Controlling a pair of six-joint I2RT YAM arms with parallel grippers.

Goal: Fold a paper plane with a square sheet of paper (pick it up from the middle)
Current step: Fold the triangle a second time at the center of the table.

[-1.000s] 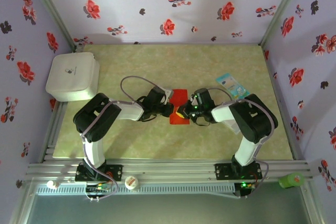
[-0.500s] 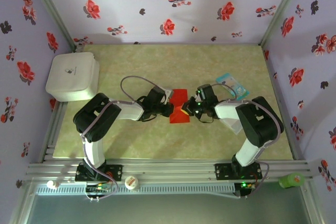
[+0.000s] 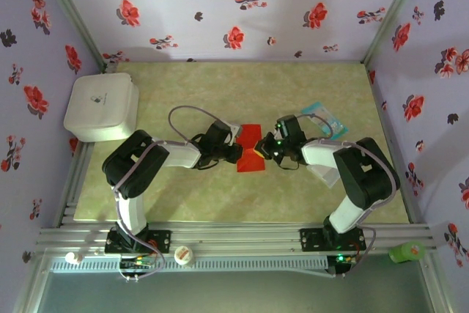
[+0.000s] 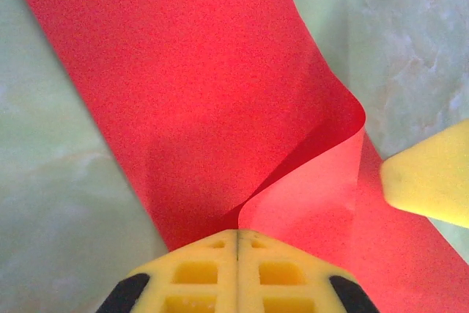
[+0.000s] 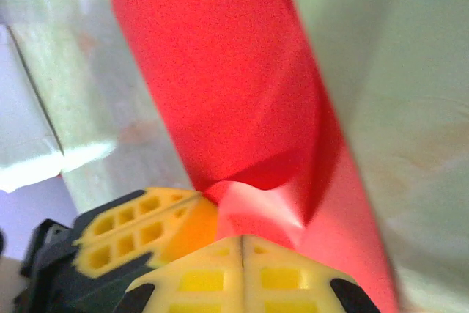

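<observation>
The square sheet of paper is bright red and lies mid-table, creased across its middle between the two grippers. My left gripper meets its left side. In the left wrist view the yellow jaws are shut, with a raised fold of the sheet running into their tips. My right gripper meets the sheet's right side. In the right wrist view its jaws are shut just above a buckled ridge of the sheet. The left gripper's fingers sit close beside it.
A white box stands at the table's left edge. A light-blue-and-white packet lies just behind the right arm. A green object and a small white cap rest on the front rail. Flowered walls close in three sides.
My right gripper has moved back and to the right, from the sheet's near part to its right side. The sheet has kept its width at the middle. The left arm has stayed put.
</observation>
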